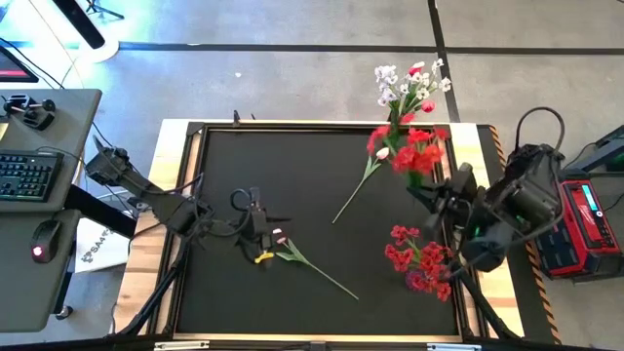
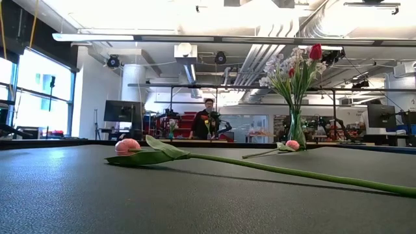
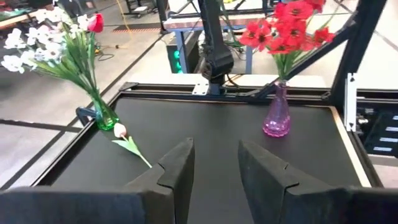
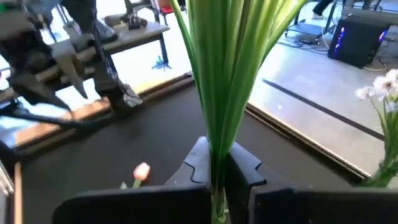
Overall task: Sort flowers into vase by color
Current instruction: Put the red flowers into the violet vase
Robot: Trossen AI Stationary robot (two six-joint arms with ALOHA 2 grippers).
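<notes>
A pink tulip lies flat on the black mat, its stem running toward the near right. My left gripper hovers open just left of its blossom. A second pink tulip lies beside the green vase, which holds white sprigs and a red tulip. A pink vase holds red blossoms. My right gripper is shut on another bunch of red blossoms. My right gripper pinches the red bunch's green stems between its two fingers. The fingers lie across the stems, which fan out above them. The blossoms stand above the mat near the right edge. The gripper hides the stems' lower ends.
The black mat sits in a wooden frame. Both vases stand along its right side, with bare mat in the middle. A keyboard and mouse sit on a desk off the left. A person stands far behind the table.
</notes>
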